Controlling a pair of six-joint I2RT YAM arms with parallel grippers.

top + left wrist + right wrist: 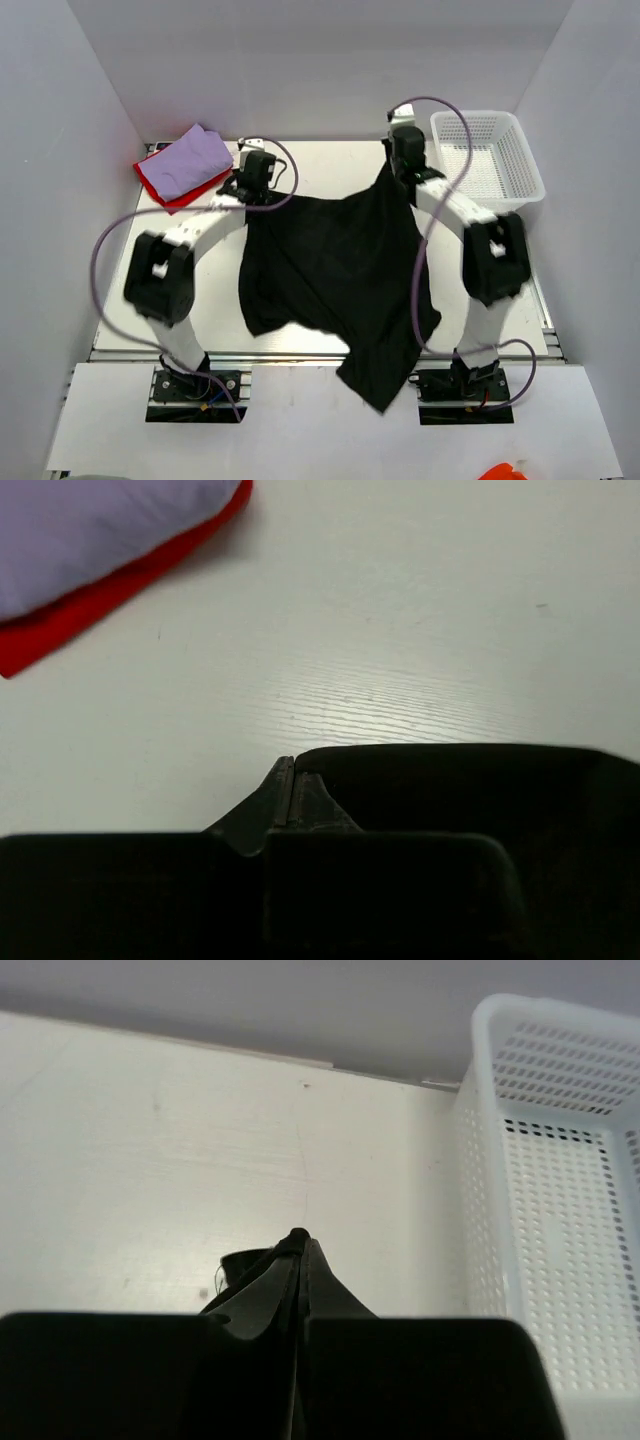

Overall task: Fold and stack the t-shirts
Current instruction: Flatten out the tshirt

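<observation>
**A:** Black cloth all over the middle. Where's the big one?

**B:** The black t-shirt [340, 270] drapes across the surface [330, 160] just beside the white mesh basket [470, 117], with its hem spilling over the near edge. My left fingers [283, 805] are clenched on one top corner. My right fingers [292, 1275] pinch the other corner, the one nearest the basket.

**A:** And the rest?

**B:** The lavender t-shirt [195, 158] lies on the red t-shirt [158, 185], well apart from the basket, at the opposite back corner.

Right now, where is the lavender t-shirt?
Top view, far-left table corner: the lavender t-shirt lies folded atop the red t-shirt, beside the left gripper.
</observation>
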